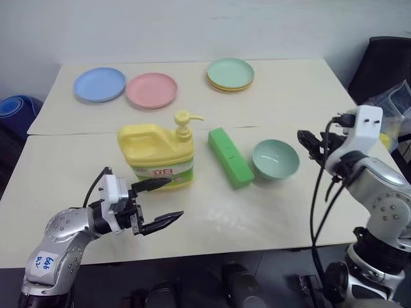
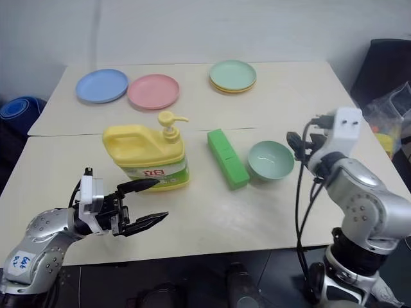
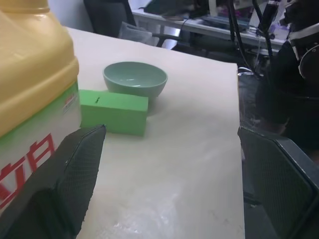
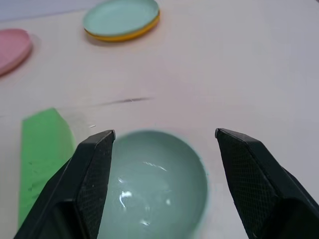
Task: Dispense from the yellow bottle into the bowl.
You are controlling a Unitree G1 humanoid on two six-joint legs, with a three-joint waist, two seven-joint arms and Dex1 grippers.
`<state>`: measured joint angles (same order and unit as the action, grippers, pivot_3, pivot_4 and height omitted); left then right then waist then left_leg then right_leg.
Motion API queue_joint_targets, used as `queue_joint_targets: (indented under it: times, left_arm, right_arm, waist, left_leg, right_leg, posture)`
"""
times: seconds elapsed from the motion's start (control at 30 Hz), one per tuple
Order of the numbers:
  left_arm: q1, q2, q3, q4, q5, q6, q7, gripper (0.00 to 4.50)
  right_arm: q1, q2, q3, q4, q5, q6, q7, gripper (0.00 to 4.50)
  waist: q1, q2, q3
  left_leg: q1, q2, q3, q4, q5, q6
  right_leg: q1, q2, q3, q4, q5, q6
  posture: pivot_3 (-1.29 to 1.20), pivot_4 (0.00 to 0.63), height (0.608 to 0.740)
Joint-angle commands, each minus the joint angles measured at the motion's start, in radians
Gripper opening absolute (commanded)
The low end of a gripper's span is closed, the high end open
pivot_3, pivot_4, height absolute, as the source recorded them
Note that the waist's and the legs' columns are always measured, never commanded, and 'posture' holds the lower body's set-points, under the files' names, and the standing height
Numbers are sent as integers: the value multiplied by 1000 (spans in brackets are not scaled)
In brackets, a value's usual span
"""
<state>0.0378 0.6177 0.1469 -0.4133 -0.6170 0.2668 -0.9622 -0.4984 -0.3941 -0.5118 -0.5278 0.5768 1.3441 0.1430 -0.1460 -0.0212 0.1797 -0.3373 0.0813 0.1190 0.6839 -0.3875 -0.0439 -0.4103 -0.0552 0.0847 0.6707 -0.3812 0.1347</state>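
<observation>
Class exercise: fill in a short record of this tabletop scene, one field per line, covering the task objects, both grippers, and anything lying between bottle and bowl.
Bottle: squat yellow plastic pump bottle, upright
Bowl: small round mint-green bowl, upright, nothing visible inside
Between them: green rectangular block, apart from both
Left gripper: open, empty, before the bottle
Right gripper: open, empty, above the bowl

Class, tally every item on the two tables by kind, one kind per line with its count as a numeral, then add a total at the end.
Plates: 4 (blue plate, pink plate, green plate stacked on a yellow plate)
Bowls: 1 (mint-green bowl)
Pump bottles: 1 (yellow bottle)
Blocks: 1 (green block)
Total: 7
</observation>
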Motion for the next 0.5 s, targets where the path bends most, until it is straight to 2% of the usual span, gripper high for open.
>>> queue_joint_targets:
  times: [0.03,0.13,0.27,0.5]
  left_arm:
    - [-12,3,-2,-1,6,-21,-14,4500]
    - [-13,10,2,2,6,-19,-18,4500]
    - [-21,11,3,3,5,-18,-13,4500]
    - [-13,4,5,1,9,-27,3,4500]
  right_arm:
    - [-26,-18,106,-45,90,40,89,3710]
    - [-22,-86,318,-8,38,-8,136,4482]
    - [-112,-74,466,140,-15,-55,156,4482]
    - [-314,-32,623,464,-136,-161,191,4482]
  waist:
    - [-7,0,0]
    - [-9,0,0]
    - [-11,0,0]
    - [-19,0,0]
  left_leg:
    - [1,1,0,0,0,-1]
    - [1,3,-2,0,1,-2]
    - [1,1,-3,0,1,-2]
    - [0,1,-7,0,2,0]
  right_leg:
    - [0,2,1,0,0,0]
    - [0,5,2,0,0,0]
    - [0,2,1,1,0,0]
    - [-1,-4,-4,4,0,0]
  posture:
    - [0,150,740]
    - [0,150,740]
    - [0,150,740]
    - [0,150,740]
